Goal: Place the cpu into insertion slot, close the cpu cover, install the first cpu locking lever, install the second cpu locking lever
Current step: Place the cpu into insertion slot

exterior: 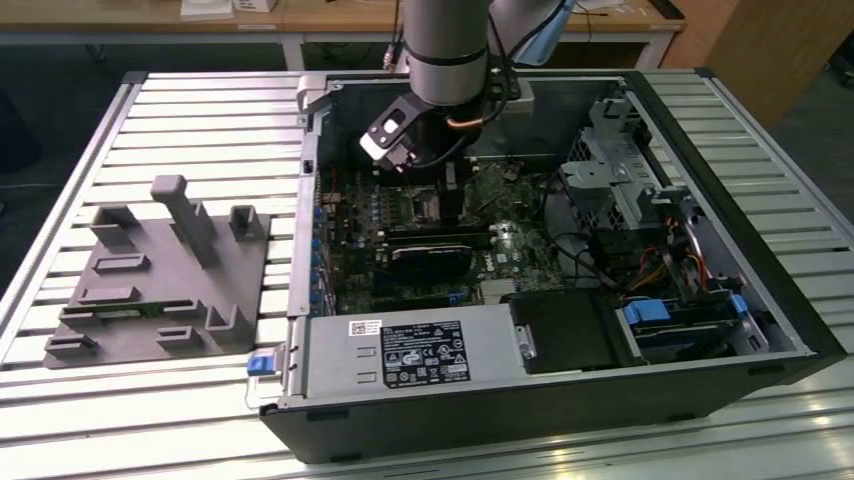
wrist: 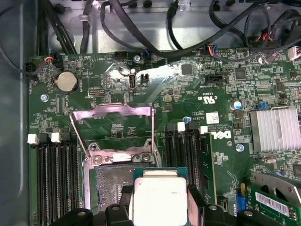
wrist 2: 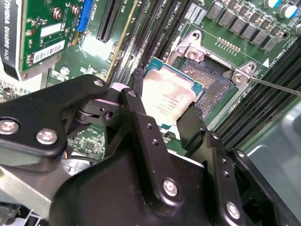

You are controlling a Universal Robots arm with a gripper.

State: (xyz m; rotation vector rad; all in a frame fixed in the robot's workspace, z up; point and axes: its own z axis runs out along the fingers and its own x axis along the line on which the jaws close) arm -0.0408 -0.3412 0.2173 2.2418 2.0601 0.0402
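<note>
We see the gripper (exterior: 400,158) reaching down into the open computer case (exterior: 534,400), which lies on a slatted table (exterior: 200,110); a grey fixture (exterior: 160,275) sits on the table at the exterior view's left, close beside the case.

In both wrist views the gripper (wrist 2: 164,101) (wrist: 160,202) is pinching the cpu (wrist 2: 167,94) (wrist: 159,200) by two opposite edges, with a black finger (wrist 2: 194,125) (wrist: 196,200) pressed against each side. The chip lies roughly flat with its silvery top turned up toward the cameras. It is square, so it has no long axis to speak of, but its edges run parallel to the rim of the insertion slot (wrist 2: 214,80) (wrist: 110,186) and to the long black memory slots (wrist: 54,179) on the green circuit board (wrist: 188,103).

The cpu hangs over one side of the slot, not centred on it, so much of the slot's dark middle is uncovered; whether the chip touches the slot we cannot tell.

The cpu cover (wrist: 113,109) stands swung open at the slot's far edge, and the board shows through its square window.
</note>
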